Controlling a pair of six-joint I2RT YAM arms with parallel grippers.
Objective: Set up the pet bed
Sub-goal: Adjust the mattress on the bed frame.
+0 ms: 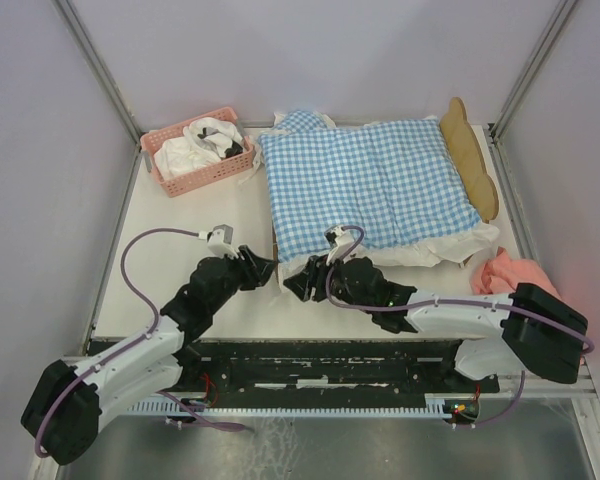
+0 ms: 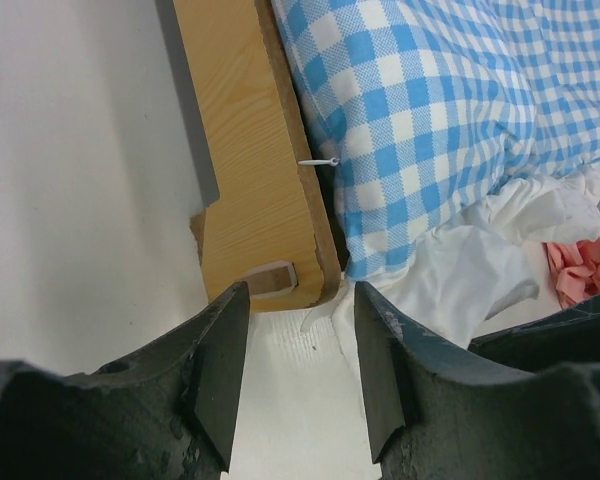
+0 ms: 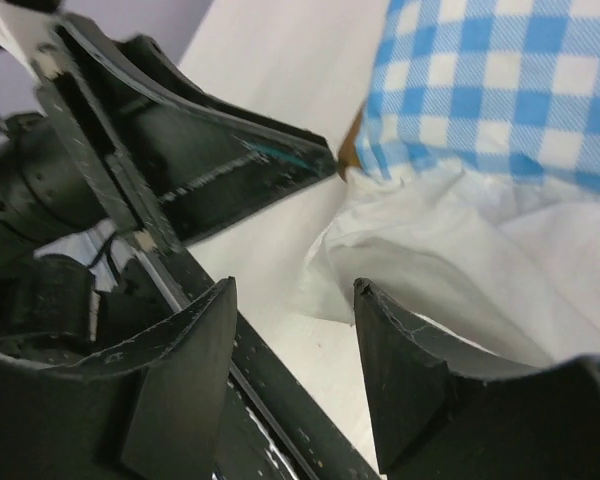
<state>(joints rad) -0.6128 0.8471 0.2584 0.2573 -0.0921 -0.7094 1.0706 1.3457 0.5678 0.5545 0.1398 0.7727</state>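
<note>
On the white table point(image 1: 190, 210), jaws are held apart and empty on the left gripper point(image 2: 295, 300) and the right gripper point(image 3: 295, 295), both set at the near-left corner of the pet bed point(image 2: 260, 180), which is covered by gingham bedding point(image 1: 365, 180) mid-table.

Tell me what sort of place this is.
Most likely a robot test cell in a lab, not a home: a white table boxed in by plain panels on metal posts, two robot arms bolted at its near edge, and staged props, a pet bed under gingham bedding and a pink basket.
</note>
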